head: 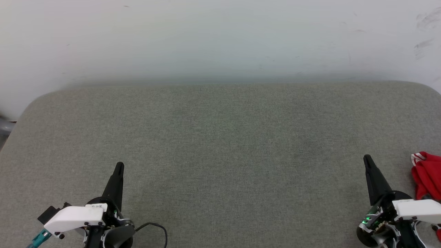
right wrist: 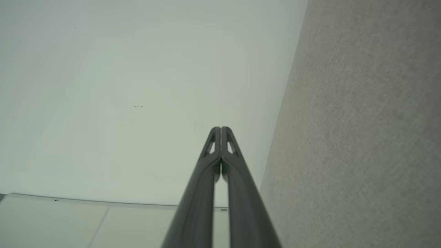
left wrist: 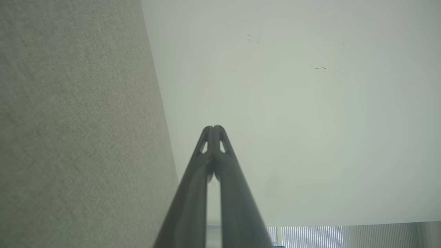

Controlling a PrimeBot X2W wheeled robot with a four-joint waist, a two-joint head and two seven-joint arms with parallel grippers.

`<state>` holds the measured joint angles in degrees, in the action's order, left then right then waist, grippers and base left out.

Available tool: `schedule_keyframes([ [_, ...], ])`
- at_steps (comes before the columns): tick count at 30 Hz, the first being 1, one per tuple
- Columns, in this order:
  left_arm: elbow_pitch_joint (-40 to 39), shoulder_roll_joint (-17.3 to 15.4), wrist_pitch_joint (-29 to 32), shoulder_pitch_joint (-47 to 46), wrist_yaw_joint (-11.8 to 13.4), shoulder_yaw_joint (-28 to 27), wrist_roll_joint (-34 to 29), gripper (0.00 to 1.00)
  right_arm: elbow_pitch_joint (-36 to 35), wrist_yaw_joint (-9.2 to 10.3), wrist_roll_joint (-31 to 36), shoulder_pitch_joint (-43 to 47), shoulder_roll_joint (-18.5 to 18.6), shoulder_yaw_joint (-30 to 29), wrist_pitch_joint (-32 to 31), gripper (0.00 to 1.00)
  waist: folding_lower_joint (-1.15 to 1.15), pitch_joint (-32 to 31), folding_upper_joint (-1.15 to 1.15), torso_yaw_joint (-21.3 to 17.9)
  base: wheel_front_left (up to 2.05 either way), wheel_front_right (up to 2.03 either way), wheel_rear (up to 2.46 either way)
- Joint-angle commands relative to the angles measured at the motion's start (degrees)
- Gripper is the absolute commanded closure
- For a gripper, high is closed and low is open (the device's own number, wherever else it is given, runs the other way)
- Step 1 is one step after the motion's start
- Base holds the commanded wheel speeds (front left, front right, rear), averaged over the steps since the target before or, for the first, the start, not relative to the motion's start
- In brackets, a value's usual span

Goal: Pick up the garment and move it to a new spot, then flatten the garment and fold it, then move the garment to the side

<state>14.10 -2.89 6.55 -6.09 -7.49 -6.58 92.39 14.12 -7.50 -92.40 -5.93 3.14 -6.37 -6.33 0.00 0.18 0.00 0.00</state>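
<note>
Nearest, lower left of the head view: white moulded wrist housing [head: 74,217], smooth and hard, with a thin black cable [head: 156,227] looping on the cloth beside it and a teal fitting [head: 38,237] cut off by the bottom edge

Left gripper [head: 119,166]: two long dark tapered fingers pressed flat together into one blunt point, clamped on nothing, pointing away over the cloth

Right gripper [head: 367,158], lower right: same matte black wedge shape, tips closed tight and empty; small green lights at its base, detail too fine to read

In both wrist views, paired fingers meeting at the tip, with a small slot cut through each just below

The garment [head: 427,175]: crumpled red cloth with red-and-white striped trim at its top, lying on the padded surface just beside the right gripper, at the far right; sliced off by the frame edge and partly hidden behind the right wrist housing, full outline impossible to tell

Padded surface [head: 220,137]: grey-green woven fabric, finely flecked, flat, with rounded far corners

Farthest: pale wall [head: 220,34], smooth, faintly scuffed, with a few dark specks; blurred vertical slats [left wrist: 310,236] low in the left wrist view
</note>
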Motion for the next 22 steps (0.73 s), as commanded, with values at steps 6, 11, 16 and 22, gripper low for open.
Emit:
schedule_keyframes([
  [6, 0.0, 0.1, 0.2, -0.4, -0.2, -0.1, 0.0, 1.00, 0.0, 0.02, -0.2, -0.6, -0.2, -0.1, -0.2, 1.00, 0.00, 0.0, 0.00, 0.0, 0.00, 0.00, 0.00],
  [11, 0.0, 0.1, 0.2, -0.4, -0.2, -0.1, 0.0, 1.00, 0.0, 0.02, -0.2, -0.7, -0.3, -0.1, -0.2, 1.00, 0.00, 0.0, 0.00, 0.0, 0.00, 0.00, 0.00],
  [16, 0.0, 0.1, 0.2, -0.4, -0.2, -0.1, 0.0, 1.00, 0.0, 0.02, -0.2, -0.7, -0.3, -0.1, -0.2, 1.00, 0.00, 0.0, 0.00, 0.0, 0.00, 0.00, 0.00],
  [22, 0.0, 0.1, 0.2, -0.4, -0.2, -0.1, 0.0, 1.00, 0.0, 0.02, -0.2, -0.7, -0.3, -0.1, -0.2, 1.00, 0.00, 0.0, 0.00, 0.0, 0.00, 0.00, 0.00],
])
